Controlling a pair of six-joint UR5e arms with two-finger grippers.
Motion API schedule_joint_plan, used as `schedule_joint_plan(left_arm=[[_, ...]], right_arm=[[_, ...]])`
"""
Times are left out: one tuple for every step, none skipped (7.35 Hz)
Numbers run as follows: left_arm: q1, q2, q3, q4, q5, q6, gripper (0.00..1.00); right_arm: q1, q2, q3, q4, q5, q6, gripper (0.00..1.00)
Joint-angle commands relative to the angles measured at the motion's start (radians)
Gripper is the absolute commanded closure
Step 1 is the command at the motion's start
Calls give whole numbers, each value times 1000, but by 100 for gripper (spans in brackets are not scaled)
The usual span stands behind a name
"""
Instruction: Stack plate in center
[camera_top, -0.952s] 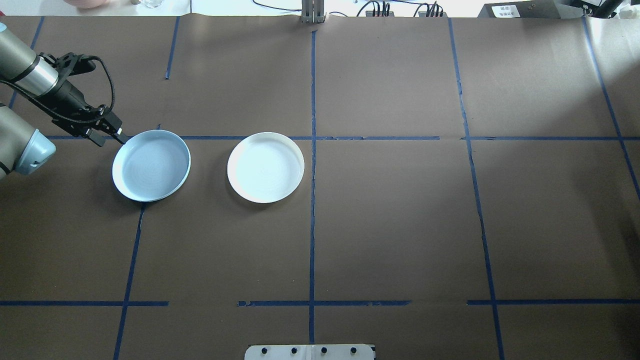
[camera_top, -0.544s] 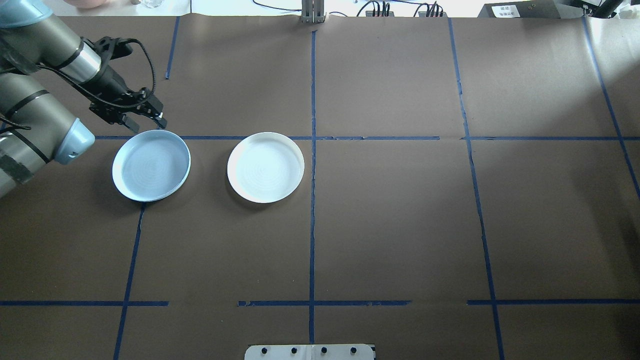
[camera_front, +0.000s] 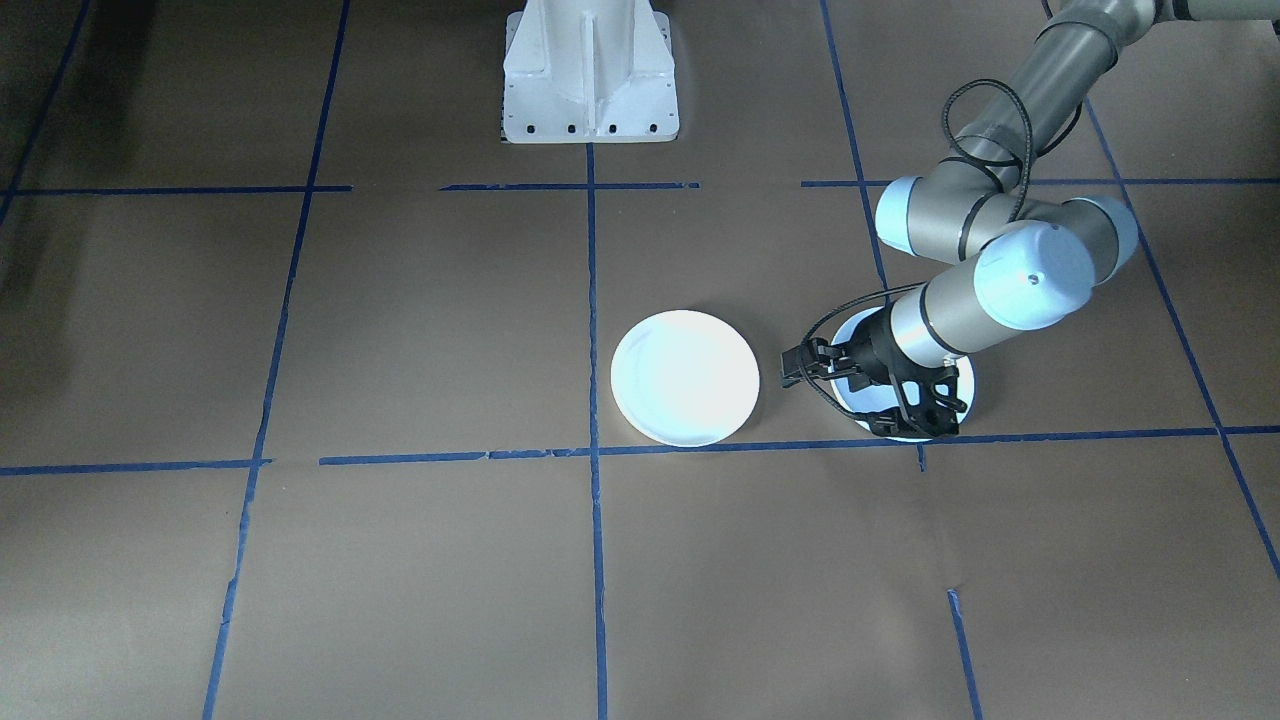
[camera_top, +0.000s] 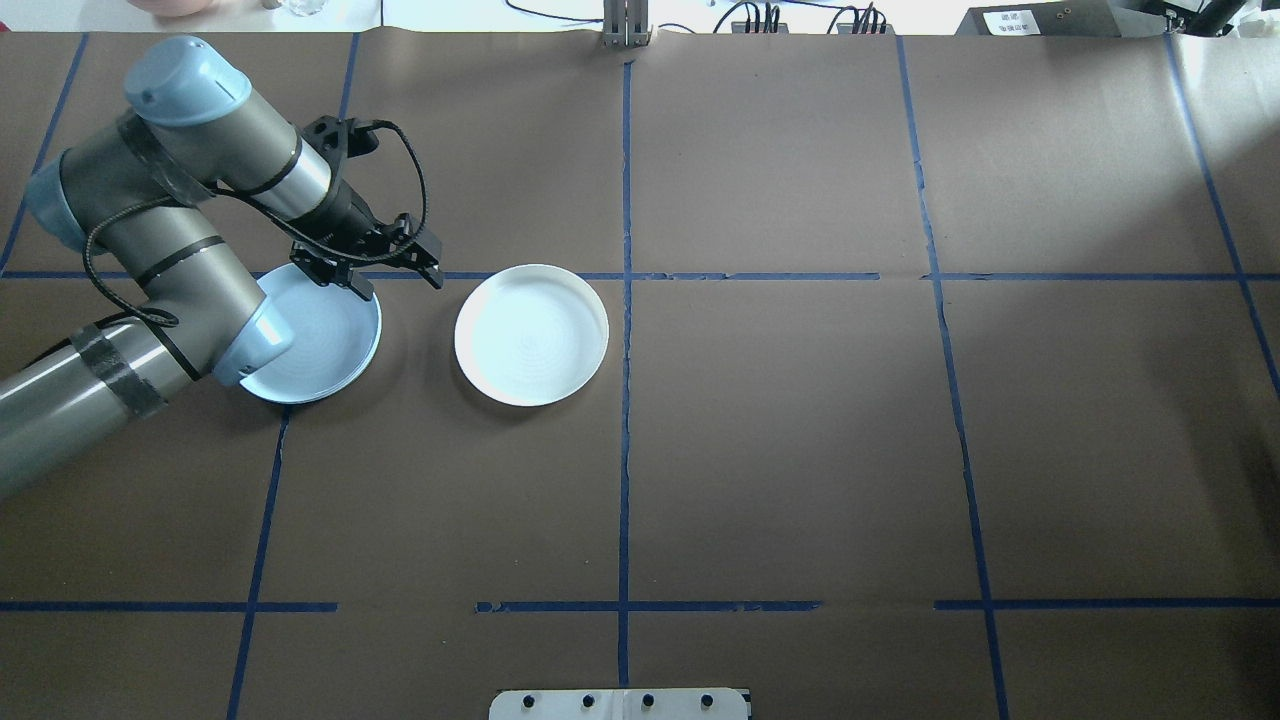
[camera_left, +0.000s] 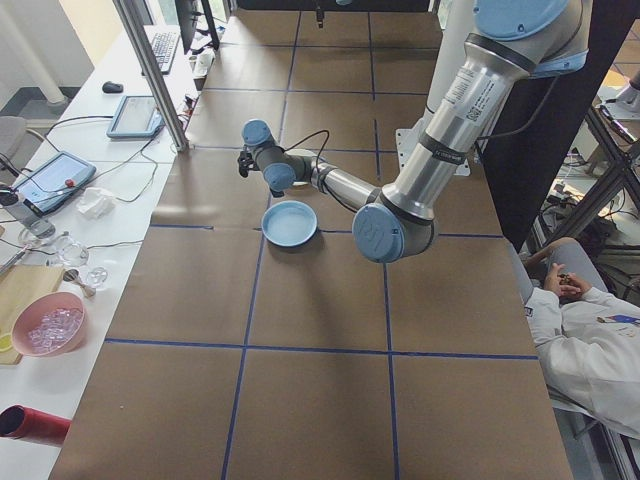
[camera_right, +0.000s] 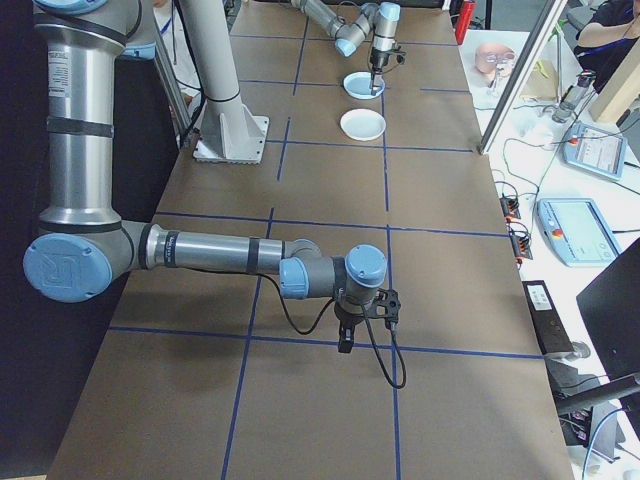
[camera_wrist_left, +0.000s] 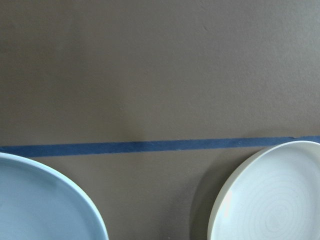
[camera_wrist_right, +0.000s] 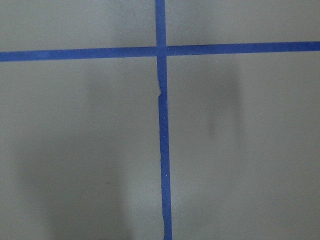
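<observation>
A pale blue plate (camera_top: 325, 350) with a raised rim lies left of the table's middle tape line, partly under my left arm. A brighter white plate (camera_top: 531, 335) lies beside it, nearer that line, with a gap between them. My left gripper (camera_top: 340, 275) hangs over the blue plate's far right rim (camera_front: 960, 395), fingers apart and empty; the front view shows the left gripper (camera_front: 915, 420) there too. The left wrist view looks down on the blue plate (camera_wrist_left: 45, 205), the white plate (camera_wrist_left: 272, 200) and bare paper between. My right gripper (camera_right: 345, 340) hangs low over tape lines far from both plates; its state cannot be told.
Brown paper with a blue tape grid (camera_top: 625, 400) covers the table. The robot's white base (camera_front: 590, 70) stands at the near edge. A side bench holds tablets and a pink bowl (camera_left: 45, 330). A seated person (camera_left: 590, 330) is beside the table.
My left arm has swung to the right, from the blue plate's left edge along its far side to its far right rim. Neither plate has moved.
</observation>
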Motion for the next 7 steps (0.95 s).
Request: schedule_joint_plan(left_arm=[[51,-7,4,-48,32,-72,2],[60,-10,7,-53,30,-92,2],[74,-12,18,-62,32,-125,5],[80,-18,24,-62,32,-129,9],[91,-21,41,-62,32,-129,12],[95,-27,47,-64,32,-129,15],[102,-28,52,-68,32,-129,18]], right_arm=[[1,0,0,0,0,0,0],[1,0,0,0,0,0,0],[0,0,0,0,0,0,0],[0,0,0,0,0,0,0],[1,0,0,0,0,0,0],[0,0,0,0,0,0,0],[0,0,0,0,0,0,0]])
